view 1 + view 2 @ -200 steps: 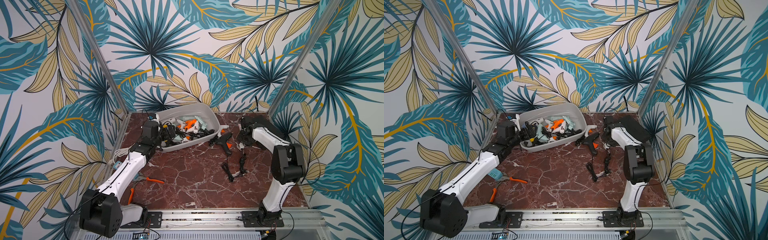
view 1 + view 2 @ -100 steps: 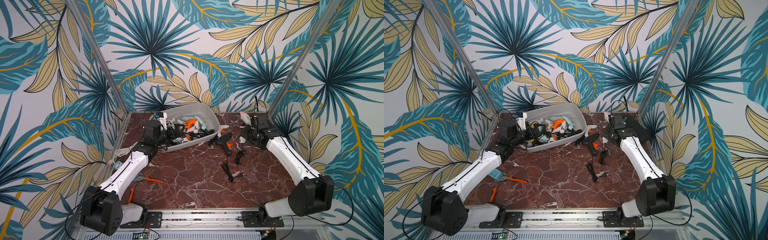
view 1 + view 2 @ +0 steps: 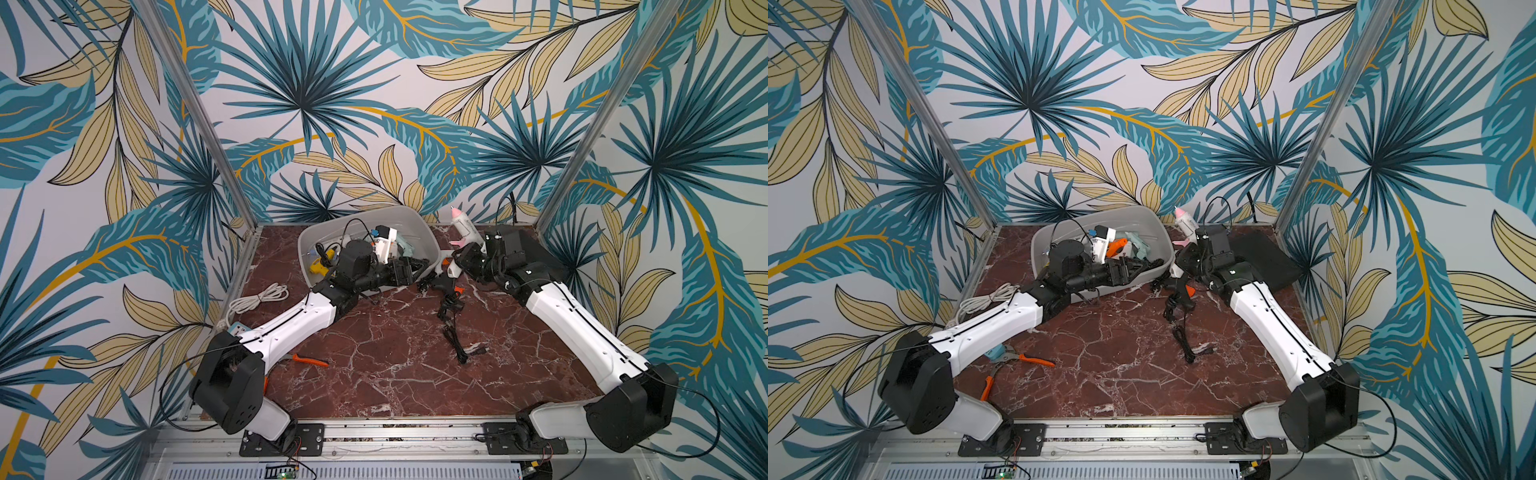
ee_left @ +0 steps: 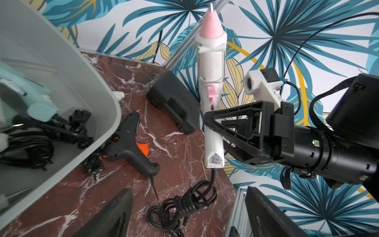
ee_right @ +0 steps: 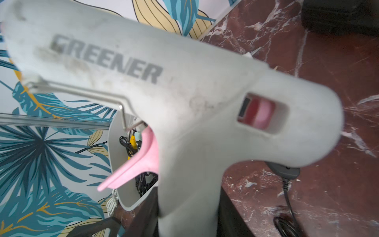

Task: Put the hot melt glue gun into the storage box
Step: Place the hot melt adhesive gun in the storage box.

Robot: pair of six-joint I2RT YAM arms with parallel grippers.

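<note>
One white glue gun (image 4: 211, 67), newly raised, pinched by the right gripper (image 4: 212, 127) at three o'clock from the box (image 3: 399, 218), can go in; left gripper (image 3: 411, 268) gapes empty

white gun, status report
Right gripper shut on white gun, held upright beside box. Left gripper open, empty, at box rim, maybe in the way. Black gun on table.

Left arm (image 3: 286, 330) and right arm (image 3: 575, 332): white link shells, black joint housings. Thin black cable (image 3: 590, 321) along each link. White camera bracket (image 4: 260, 84) at right wrist.
</note>
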